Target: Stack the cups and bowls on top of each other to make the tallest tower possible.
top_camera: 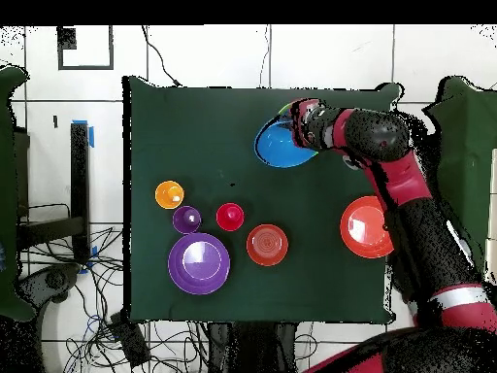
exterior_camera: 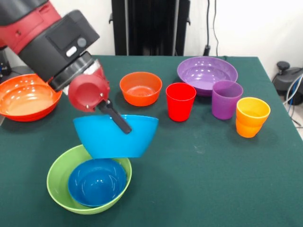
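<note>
The counter (exterior_camera: pixel 213 170), covered in dark green, carries everything. The wide orange-red bowl (exterior_camera: pixel 26 97) sits at its edge and the wide purple bowl (exterior_camera: pixel 207 73) at the far side. The arm (exterior_camera: pixel 45 35) comes down at a slant, and its end effector (exterior_camera: pixel 118 120) holds the light blue bowl (exterior_camera: pixel 116 137) by the rim, one finger inside the bowl, lifted clear of the counter and tilted. Directly under and slightly nearer the camera lies the lime green bowl (exterior_camera: pixel 59 182) with the dark blue bowl (exterior_camera: pixel 97 182) nested in it, so the carried bowl probably needs only a short drop and levelling. The small orange bowl (exterior_camera: pixel 140 88), red cup (exterior_camera: pixel 180 101), purple cup (exterior_camera: pixel 227 99) and orange cup (exterior_camera: pixel 252 117) stand well apart, unstacked.
</note>
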Controlling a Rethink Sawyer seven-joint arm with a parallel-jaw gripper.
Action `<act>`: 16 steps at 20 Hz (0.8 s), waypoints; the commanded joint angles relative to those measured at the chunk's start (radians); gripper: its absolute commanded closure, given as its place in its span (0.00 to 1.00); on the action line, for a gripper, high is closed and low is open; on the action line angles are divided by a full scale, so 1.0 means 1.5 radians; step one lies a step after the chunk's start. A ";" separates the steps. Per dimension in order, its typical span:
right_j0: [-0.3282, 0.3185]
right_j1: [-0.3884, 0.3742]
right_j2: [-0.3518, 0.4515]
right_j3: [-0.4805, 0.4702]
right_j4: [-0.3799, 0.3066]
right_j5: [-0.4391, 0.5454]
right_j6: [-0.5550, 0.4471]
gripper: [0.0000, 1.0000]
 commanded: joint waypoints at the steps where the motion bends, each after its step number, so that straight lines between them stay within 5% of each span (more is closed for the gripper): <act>1: 0.018 0.093 -0.077 -0.155 -0.052 0.150 -0.055 1.00; 10: -0.019 0.115 -0.049 -0.231 -0.069 0.300 -0.118 1.00; 16: -0.012 0.171 -0.028 -0.392 -0.097 0.436 -0.131 1.00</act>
